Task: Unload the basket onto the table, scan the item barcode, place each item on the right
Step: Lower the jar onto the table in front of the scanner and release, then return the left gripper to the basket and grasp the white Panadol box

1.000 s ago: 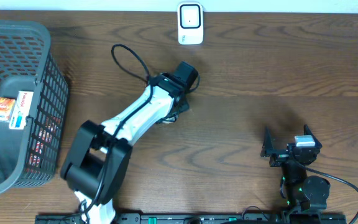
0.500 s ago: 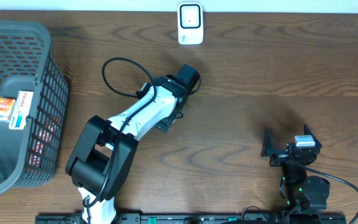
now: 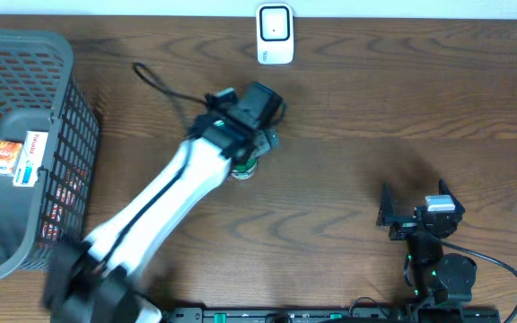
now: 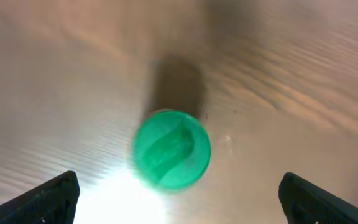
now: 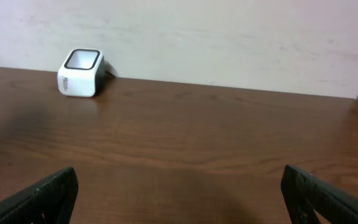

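The item is a small container with a round green lid (image 4: 172,149), blurred in the left wrist view, standing on the table free of the fingers. From overhead, the item (image 3: 243,169) peeks out just below the left arm's head. My left gripper (image 4: 179,200) hovers over it, open wide, with nothing between its fingers (image 4: 51,196). In the overhead view the left gripper (image 3: 245,144) is mostly hidden by its own wrist. The white scanner (image 3: 275,34) stands at the table's far edge; the right wrist view has the scanner (image 5: 81,73) at far left. My right gripper (image 3: 416,203) rests open at the front right.
A dark grey mesh basket (image 3: 27,45) fills the left side, with packets (image 3: 21,158) inside. The left arm's black cable (image 3: 164,82) loops over the table behind the arm. A pale wall (image 5: 229,37) borders the far edge.
The left jaws have opened and let go of the item. The left arm has risen, uncovering the green-lidded item on the table. The right arm has not moved.
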Available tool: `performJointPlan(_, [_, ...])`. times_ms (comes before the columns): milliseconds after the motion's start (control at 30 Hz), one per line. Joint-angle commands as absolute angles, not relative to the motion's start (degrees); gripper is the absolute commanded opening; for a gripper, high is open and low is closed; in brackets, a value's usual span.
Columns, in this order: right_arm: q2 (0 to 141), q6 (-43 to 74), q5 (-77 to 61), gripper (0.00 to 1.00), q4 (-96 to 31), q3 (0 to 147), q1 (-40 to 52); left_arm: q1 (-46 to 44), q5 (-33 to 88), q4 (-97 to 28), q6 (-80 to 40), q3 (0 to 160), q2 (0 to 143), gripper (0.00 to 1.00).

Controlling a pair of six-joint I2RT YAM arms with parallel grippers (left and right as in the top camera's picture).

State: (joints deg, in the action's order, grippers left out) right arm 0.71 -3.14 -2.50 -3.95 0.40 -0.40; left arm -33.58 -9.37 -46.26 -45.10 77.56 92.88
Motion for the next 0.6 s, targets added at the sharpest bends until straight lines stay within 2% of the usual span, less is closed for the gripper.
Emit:
performJointPlan(0, [0.45, -2.22, -1.98, 0.99, -4.12, 0.32, 0.16, -30.89, -10.11, -51.64, -12.16, 79.24, 81.82, 1.00])
performJointPlan(133, [0.45, -2.22, -1.98, 0.99, -4.12, 0.32, 0.16, -21.39, -9.96, -55.51, -7.77, 79.83, 73.56, 1.00])
performJointPlan(167, [0.45, -2.22, -1.98, 0.99, -4.12, 0.32, 0.16, -12.91, -7.94, -55.42, -8.19, 81.34, 70.17, 1.00])
performJointPlan(267, [0.45, -2.22, -1.98, 0.99, -4.12, 0.32, 0.16, 0.60, -1.96, -55.48, -9.06, 86.28, 67.46, 1.00])
performJointPlan(433, [0.45, -2.22, -1.98, 0.99, -4.12, 0.32, 0.16, 21.52, 8.38, -55.55, -11.68, 95.09, 67.92, 1.00])
performJointPlan(567, [0.45, -2.22, -1.98, 0.99, -4.12, 0.32, 0.16, 32.53, 13.30, -56.40, -16.88, 96.14, 72.40, 1.00])
